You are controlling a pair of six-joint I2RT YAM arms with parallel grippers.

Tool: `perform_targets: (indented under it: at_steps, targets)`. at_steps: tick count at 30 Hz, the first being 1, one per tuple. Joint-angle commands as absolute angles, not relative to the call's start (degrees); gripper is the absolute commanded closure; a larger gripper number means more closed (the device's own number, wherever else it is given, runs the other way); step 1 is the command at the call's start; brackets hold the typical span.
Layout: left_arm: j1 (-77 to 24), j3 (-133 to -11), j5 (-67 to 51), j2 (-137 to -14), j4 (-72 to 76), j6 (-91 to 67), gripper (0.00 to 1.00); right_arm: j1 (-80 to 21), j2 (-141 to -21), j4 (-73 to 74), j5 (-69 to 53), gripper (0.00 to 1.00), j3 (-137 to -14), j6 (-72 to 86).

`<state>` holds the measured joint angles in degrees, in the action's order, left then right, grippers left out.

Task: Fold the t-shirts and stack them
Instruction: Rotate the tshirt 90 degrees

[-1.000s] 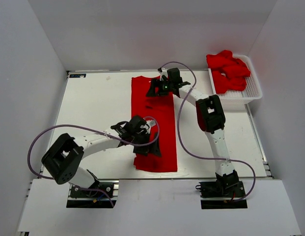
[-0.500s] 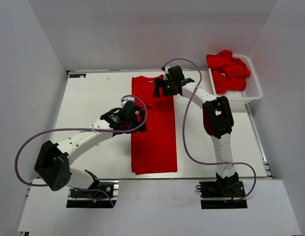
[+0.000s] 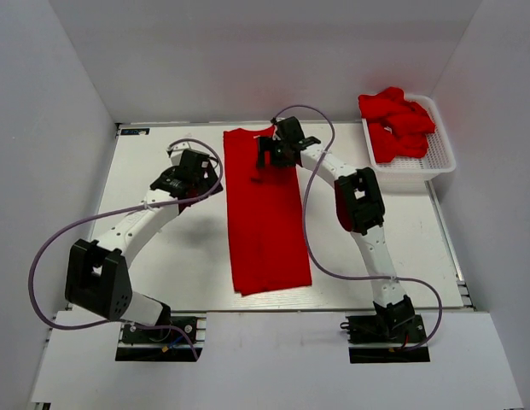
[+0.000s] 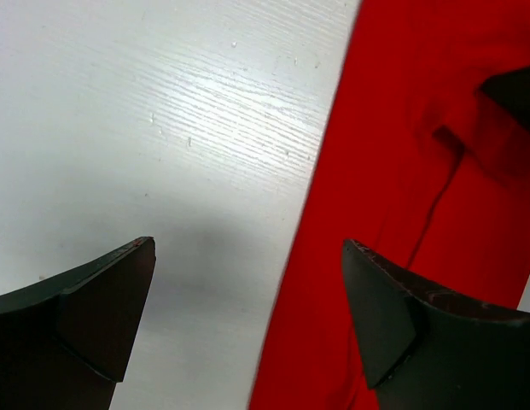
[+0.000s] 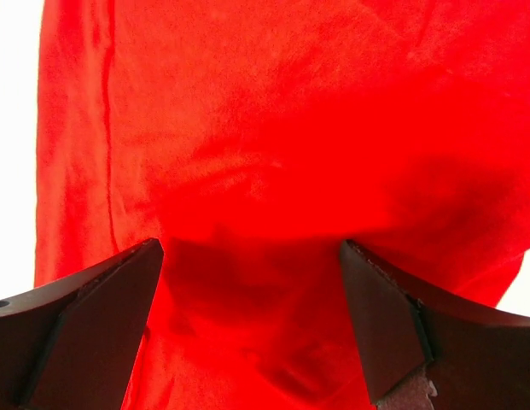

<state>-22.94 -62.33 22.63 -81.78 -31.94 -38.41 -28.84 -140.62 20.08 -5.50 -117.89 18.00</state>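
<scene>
L gripper [image 4: 247, 248] beside folded t-shirt [image 3: 266, 218]

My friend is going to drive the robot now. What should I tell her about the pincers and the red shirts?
Left pincer: open and empty, over the bare table just left of the shirt.
Right pincer: open, over the far end of the shirt, gripping nothing.
Shirt: lies flat mid-table, folded into one long narrow strip.
Other shirts: crumpled in the basket at the far right corner.
Done: the lengthwise folds on one shirt.
Left: probably fold that strip across, then fold the basket shirts and stack them. There is no stack yet.
</scene>
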Motion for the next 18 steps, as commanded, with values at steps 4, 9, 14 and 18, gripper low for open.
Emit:
perform_targets:
  at_steps: [4,9,14,18]
  targets:
    - [-20.21,-67.32,11.62,-87.27,-31.29,-30.59,0.0,-26.63,-151.79,17.59,-11.68,0.1,-130.86,19.6]
    - [-20.21,-64.96,6.17,-84.3,-29.72,-28.66,0.0,-26.81,-141.69,9.68,-14.75,0.1,-123.68,14.51]
    - [-21.62,-57.5,-1.55,-79.9,-27.61,-28.04,0.0,-26.89,-125.09,8.89,-16.26,0.1,-110.53,11.78]
    - [-24.78,-49.67,-14.21,-78.22,-21.89,-28.65,0.0,-26.63,-107.36,3.09,-15.65,0.1,-85.5,10.81]
